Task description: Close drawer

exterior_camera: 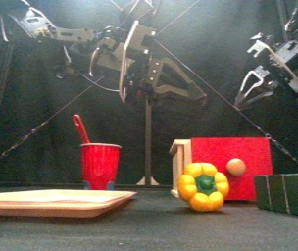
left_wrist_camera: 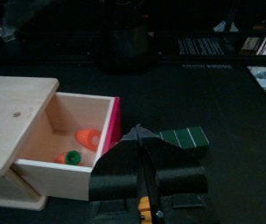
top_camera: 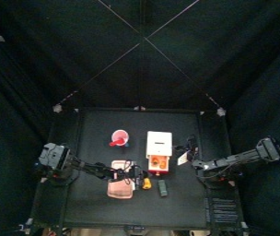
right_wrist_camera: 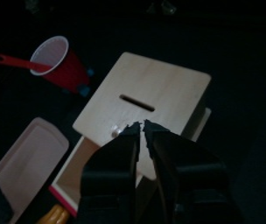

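The drawer (left_wrist_camera: pixel 66 131) stands pulled out of the pale wooden cabinet (left_wrist_camera: pixel 13 114), its red front (exterior_camera: pixel 230 167) facing the counter's (top_camera: pixel 93 124) front edge, with small orange and green pieces inside. The left gripper (left_wrist_camera: pixel 147 144) hovers just beside the drawer's front, its jaws narrowed almost together, holding nothing. The right gripper (right_wrist_camera: pixel 142 131) hangs above the cabinet top, jaws likewise close together and empty

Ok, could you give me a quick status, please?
Hands empty: left hand, right hand, both off the drawer. It's open. Near its front: yellow pepper, green block.
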